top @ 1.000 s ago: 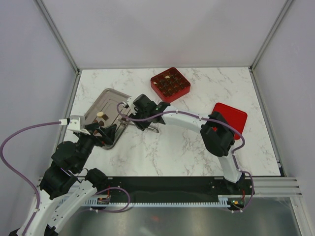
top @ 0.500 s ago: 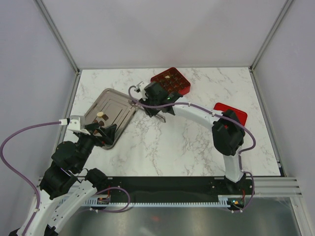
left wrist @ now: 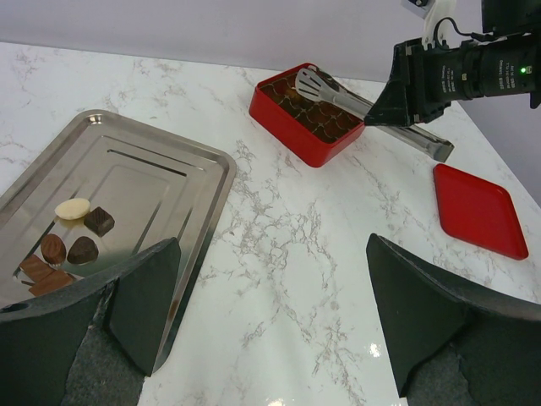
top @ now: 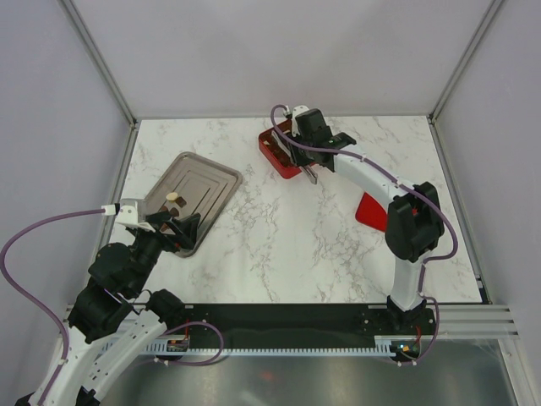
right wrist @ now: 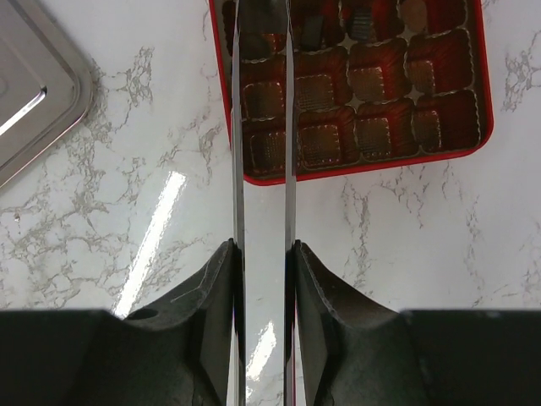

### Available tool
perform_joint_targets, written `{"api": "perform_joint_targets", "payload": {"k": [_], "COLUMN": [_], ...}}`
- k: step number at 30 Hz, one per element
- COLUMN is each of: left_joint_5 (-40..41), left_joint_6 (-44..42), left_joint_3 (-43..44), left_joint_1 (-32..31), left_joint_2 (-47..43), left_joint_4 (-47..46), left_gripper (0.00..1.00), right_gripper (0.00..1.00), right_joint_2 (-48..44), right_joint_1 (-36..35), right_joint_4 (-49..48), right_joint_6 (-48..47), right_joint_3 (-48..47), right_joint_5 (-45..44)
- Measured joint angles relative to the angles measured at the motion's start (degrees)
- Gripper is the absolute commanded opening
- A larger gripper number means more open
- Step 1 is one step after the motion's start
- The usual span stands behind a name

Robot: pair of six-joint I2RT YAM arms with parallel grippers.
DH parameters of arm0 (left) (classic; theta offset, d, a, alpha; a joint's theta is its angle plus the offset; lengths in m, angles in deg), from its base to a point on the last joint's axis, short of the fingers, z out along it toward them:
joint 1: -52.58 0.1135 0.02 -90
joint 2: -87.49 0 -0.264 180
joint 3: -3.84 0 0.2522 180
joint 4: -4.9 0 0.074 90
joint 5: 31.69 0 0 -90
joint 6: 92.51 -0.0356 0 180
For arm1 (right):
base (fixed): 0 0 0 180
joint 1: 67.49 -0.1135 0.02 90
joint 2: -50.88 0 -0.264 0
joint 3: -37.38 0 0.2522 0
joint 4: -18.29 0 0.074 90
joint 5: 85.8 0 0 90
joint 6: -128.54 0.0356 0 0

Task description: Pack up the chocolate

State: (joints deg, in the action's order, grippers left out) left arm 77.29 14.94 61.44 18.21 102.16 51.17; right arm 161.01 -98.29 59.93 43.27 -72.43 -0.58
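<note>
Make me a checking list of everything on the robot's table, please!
Surface: marble table, white and shiny.
Job's things: chocolates, one cream and the rest brown, on the steel tray; red box with little cells at the far side.
Clutter: red lid, flat, apart from the box.
Tools: right tool shut on the tongs, held over the box; left tool open, empty.
Cables: purple cable loops beside the left arm.
Surroundings: plain walls.

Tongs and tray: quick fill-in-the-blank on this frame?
The tongs are held by the ___ end effector. Their tips hang over the ___ box. On the tray lies ___ cream chocolate.
Missing: right; red; one.
</note>
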Motion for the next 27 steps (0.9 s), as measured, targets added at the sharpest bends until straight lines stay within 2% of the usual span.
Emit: {"api": "perform_joint_targets", "payload": {"k": [7, 19, 27], "left_joint_5": [0.0, 0.0, 0.0], "left_joint_6": [0.0, 0.0, 0.0], "left_joint_3": [0.0, 0.0, 0.0], "left_joint_1": [0.0, 0.0, 0.0], "left_joint_2": [0.0, 0.0, 0.0], "left_joint_4": [0.0, 0.0, 0.0], "left_gripper": [1.00, 1.00, 1.00], "right_gripper": [0.39, 0.49, 0.49], "right_joint_2": [0.2, 0.2, 0.2], "right_joint_1": [-0.4, -0.4, -0.4], "right_joint_4": [0.0, -0.1, 0.3], "right_joint_6": [1.3, 3.2, 3.2], "right_joint_3": [1.7, 4.3, 3.1], "right_joint_5": [0.2, 0.0, 0.0]}}
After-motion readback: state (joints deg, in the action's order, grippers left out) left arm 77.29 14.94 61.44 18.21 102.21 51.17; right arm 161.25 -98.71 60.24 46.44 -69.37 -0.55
